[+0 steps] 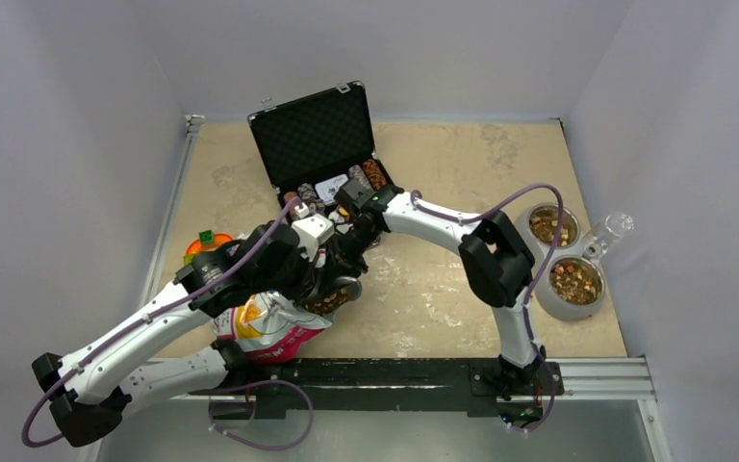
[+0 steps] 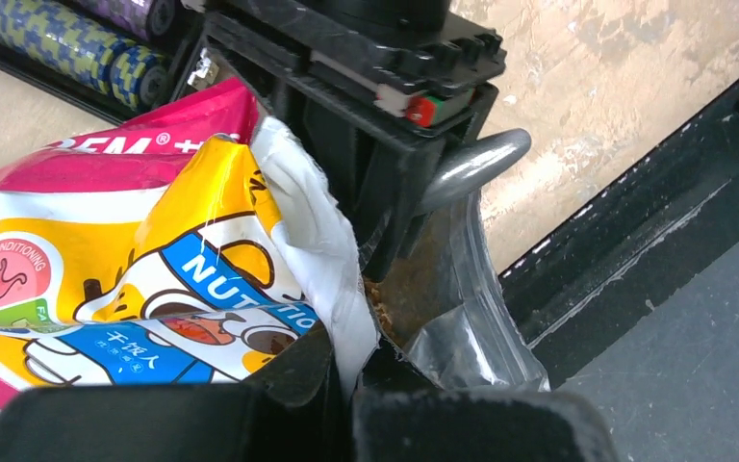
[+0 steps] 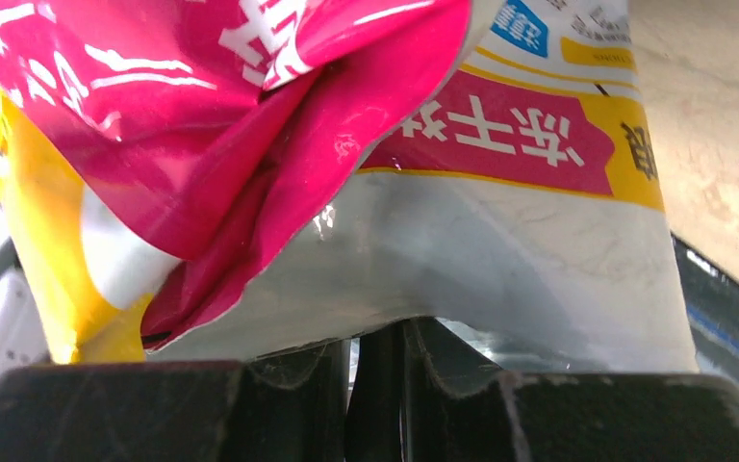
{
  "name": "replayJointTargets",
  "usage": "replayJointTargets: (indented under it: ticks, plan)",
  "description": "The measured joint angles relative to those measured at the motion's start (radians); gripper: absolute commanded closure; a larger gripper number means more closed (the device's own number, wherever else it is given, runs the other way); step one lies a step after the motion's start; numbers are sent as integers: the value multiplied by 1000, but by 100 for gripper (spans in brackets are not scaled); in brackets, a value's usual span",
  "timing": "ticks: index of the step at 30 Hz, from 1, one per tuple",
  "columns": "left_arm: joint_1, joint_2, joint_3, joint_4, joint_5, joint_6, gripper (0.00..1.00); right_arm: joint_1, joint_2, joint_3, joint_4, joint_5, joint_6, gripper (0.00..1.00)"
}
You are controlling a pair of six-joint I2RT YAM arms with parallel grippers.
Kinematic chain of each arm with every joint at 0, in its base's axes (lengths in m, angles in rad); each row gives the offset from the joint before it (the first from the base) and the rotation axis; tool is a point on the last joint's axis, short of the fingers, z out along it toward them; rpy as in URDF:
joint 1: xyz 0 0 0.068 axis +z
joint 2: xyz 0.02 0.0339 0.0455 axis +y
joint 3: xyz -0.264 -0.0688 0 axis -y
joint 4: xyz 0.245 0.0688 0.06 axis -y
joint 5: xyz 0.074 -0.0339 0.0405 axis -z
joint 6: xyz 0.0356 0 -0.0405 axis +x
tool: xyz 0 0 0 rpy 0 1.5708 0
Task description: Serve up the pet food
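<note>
The printed pet food bag (image 1: 267, 327) lies at the table's near left, its mouth turned up and to the right. Brown pet food (image 1: 327, 301) shows inside the open mouth (image 2: 385, 303). My left gripper (image 2: 351, 385) is shut on the white edge of the bag's mouth. From the far side, my right gripper (image 3: 380, 346) reaches in. The two grippers meet over the mouth, but only the left one holds the bag. A grey rounded bar (image 2: 471, 162) sticks out beside the right gripper; I cannot tell what it is.
A grey double bowl (image 1: 539, 289) holding brown food stands at the right, with a clear bottle (image 1: 611, 231) beside it. An open black case (image 1: 313, 135) with striped chips (image 1: 366, 176) sits at the back. An orange object (image 1: 207, 243) lies left of the arms. A black rail (image 1: 394, 375) runs along the near edge.
</note>
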Motion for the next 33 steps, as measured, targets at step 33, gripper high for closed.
replayJointTargets:
  ticks: [33]
  plan:
    - [-20,-244,-28,5,-197,-99,100,-58,-597,-967,1213,-216,337,100]
